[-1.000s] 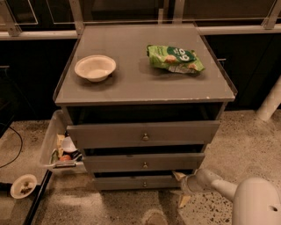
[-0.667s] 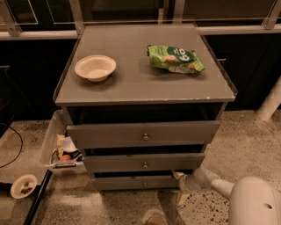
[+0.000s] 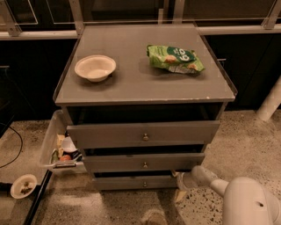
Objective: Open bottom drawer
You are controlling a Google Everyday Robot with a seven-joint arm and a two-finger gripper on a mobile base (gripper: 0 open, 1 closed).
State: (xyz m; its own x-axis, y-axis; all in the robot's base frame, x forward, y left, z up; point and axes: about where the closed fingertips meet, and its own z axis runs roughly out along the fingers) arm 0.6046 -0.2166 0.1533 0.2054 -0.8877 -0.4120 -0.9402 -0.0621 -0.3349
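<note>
Speckled terrazzo floor (image 3: pixel 246 140) across lower half. Grey cabinet (image 3: pixel 140 83) at centre, soft glare on flat top. Dark glazed panels (image 3: pixel 123 11) at 12 o'clock, pale metal rail (image 3: pixel 39 34) beneath them. White post (image 3: pixel 270 103) at 3 o'clock. Clear plastic bin (image 3: pixel 49 145) against cabinet, 9 o'clock. Black cable (image 3: pixel 15 149) on floor beside it. Light dim. Gripper (image 3: pixel 179 181) low at 5 o'clock, by cabinet's right foot.

Lab-like room, speckled floor (image 3: pixel 248 145), drawer cabinet (image 3: pixel 140 85), gripper (image 3: pixel 179 184) beside bottom drawer (image 3: pixel 127 182)

You'll read nothing: white lettering on the green bag (image 3: pixel 174 59) is illegible. The tool (image 3: pixel 181 182) sits lower right, beside the bottom drawer (image 3: pixel 131 183).
</note>
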